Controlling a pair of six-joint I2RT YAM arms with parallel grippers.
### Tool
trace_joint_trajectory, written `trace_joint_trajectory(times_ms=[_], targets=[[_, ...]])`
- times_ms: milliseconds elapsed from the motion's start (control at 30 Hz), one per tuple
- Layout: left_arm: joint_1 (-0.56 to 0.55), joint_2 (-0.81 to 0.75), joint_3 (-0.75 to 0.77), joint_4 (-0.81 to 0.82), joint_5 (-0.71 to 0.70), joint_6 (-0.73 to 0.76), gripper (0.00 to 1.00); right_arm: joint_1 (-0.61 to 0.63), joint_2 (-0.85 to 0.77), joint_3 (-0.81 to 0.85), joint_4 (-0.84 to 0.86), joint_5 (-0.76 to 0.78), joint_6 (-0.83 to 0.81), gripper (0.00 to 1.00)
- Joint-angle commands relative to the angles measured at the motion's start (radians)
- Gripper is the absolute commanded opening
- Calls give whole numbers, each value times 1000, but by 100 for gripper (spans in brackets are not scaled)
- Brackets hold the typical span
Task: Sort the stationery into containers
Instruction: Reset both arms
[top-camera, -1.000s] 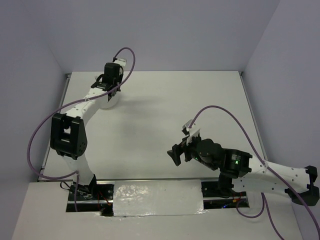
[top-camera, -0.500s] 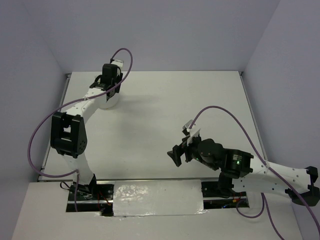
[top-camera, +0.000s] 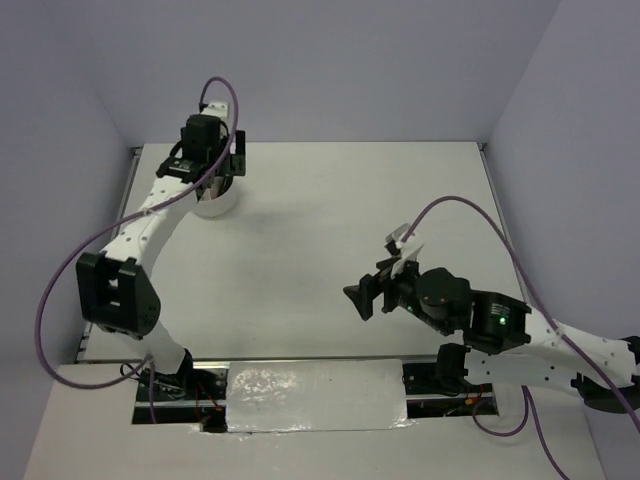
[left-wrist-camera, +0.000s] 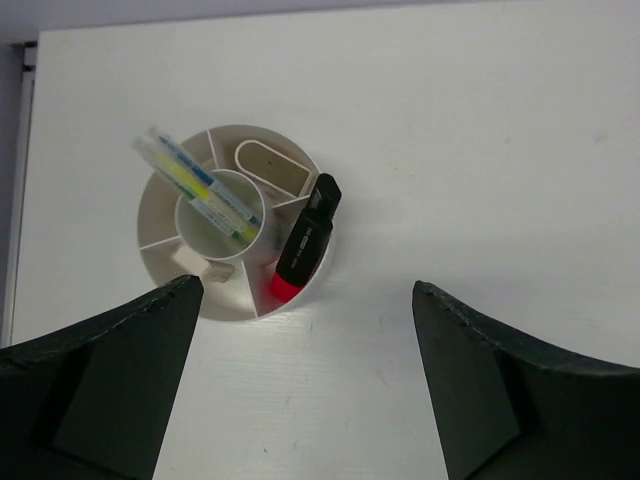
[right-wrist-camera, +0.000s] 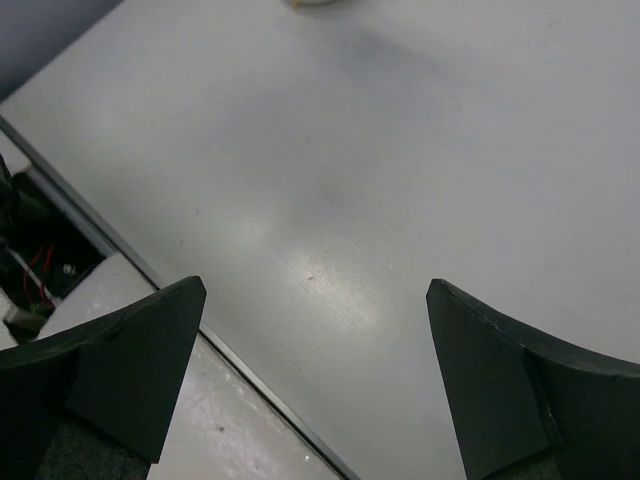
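Since a second ago the left gripper (left-wrist-camera: 305, 290) has risen above the white cup (left-wrist-camera: 155, 225), and its jaws have parted fully; they hold nothing. Note the red-and-black marker (left-wrist-camera: 305, 240) propped slantwise in an outer compartment, as a released item would settle. The yellow-green stick (left-wrist-camera: 200, 190) lies slanted across the centre well, and a tan eraser (left-wrist-camera: 272, 165) sits in a neighbouring compartment. The right gripper (right-wrist-camera: 315, 288) hangs wide open and empty over the table (right-wrist-camera: 400, 150), well apart from the cup, likely parked clear of the work. Judge the sort near complete: you see no loose stationery
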Motion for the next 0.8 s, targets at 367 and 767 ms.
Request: trace_joint_trajectory(times_ms=[367, 767], targets=[[11, -790, -217, -363, -9, -275, 99, 1, -190, 593, -451, 467, 100, 100], [11, -1223, -387, -537, 7, -329, 99, 1, -163, 558, -675, 547, 261, 100]])
